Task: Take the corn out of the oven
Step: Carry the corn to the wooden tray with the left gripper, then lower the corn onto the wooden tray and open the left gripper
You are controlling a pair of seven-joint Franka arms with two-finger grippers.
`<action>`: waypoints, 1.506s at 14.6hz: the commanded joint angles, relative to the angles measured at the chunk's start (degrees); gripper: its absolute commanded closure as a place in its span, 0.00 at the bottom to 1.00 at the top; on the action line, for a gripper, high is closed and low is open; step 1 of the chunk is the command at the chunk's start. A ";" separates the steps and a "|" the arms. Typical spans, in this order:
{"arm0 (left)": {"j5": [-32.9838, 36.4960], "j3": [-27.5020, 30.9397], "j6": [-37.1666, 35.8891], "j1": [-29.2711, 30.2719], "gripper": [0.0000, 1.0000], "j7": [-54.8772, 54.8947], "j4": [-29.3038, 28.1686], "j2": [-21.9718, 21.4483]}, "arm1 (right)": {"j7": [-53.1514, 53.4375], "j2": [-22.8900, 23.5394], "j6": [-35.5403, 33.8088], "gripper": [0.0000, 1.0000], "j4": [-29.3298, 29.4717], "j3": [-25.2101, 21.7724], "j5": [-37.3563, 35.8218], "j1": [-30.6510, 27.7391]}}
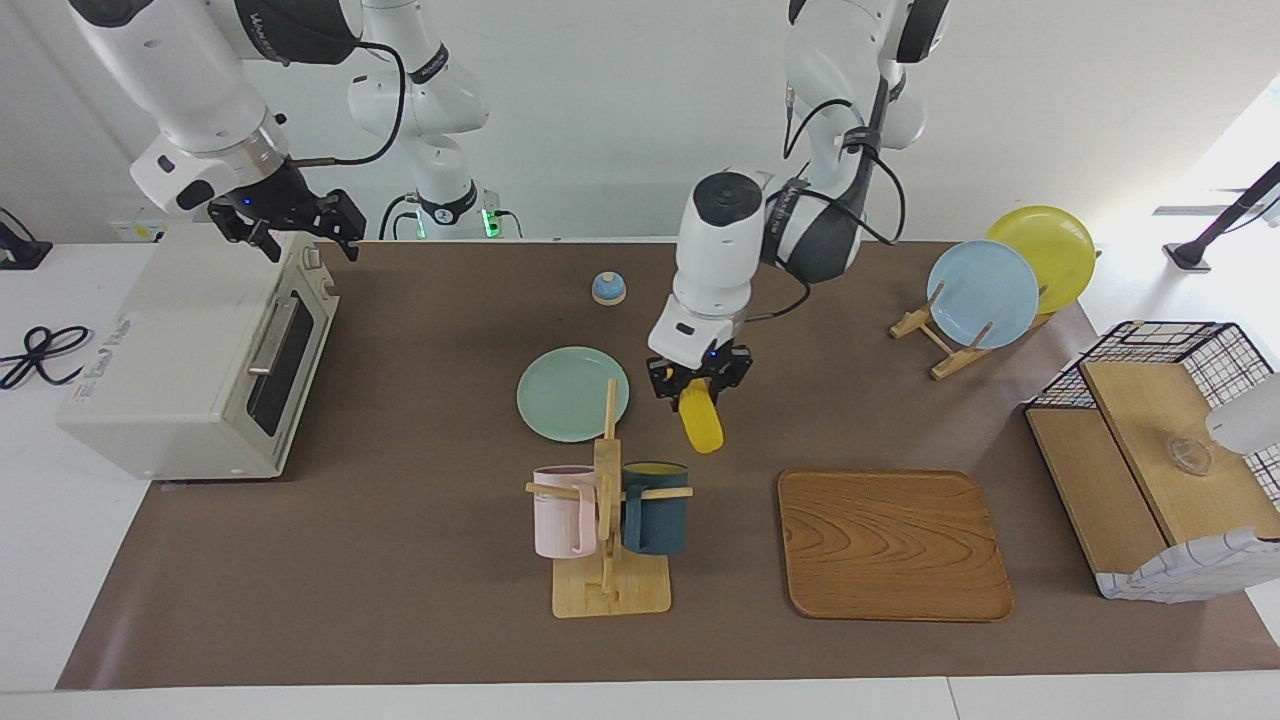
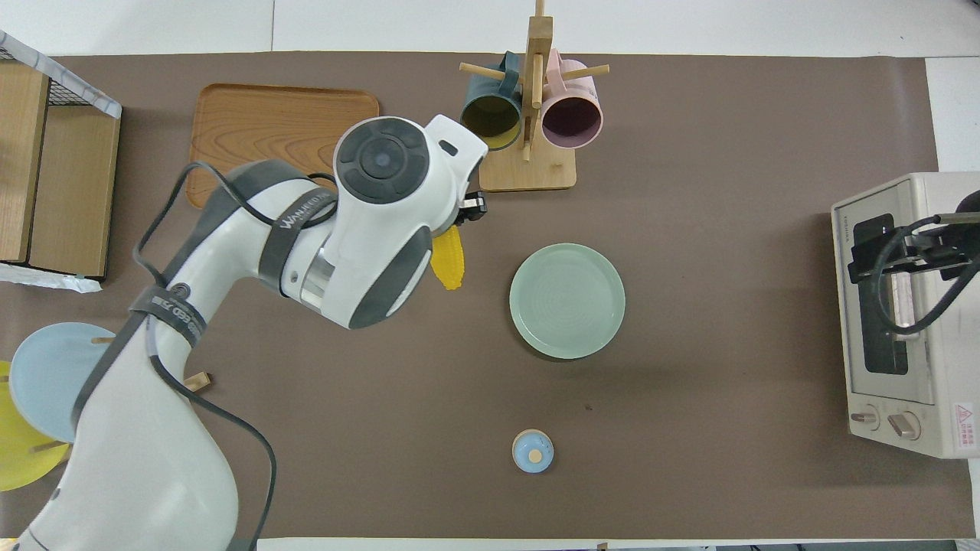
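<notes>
Left gripper points down, clamped shut; right gripper hangs raised, fingers seemingly apart

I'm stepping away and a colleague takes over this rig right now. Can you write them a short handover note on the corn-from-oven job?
Left gripper: shut on the corn, which hangs tip-down in the air beside the green plate, over the bare mat.
Right gripper: waits over the top edge of the oven, holding nothing; its fingers stand open.
Oven: at the right arm's end of the table, door closed.
Done: the corn is out of the oven.
Left: set the corn down, probably on the green plate or the mat, and release it.
</notes>
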 commanded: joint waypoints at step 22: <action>-5.74 -0.67 4.01 20.99 0.00 34.99 17.27 16.97 | -2.32 -1.24 3.32 0.00 -0.74 -1.11 -0.34 -1.69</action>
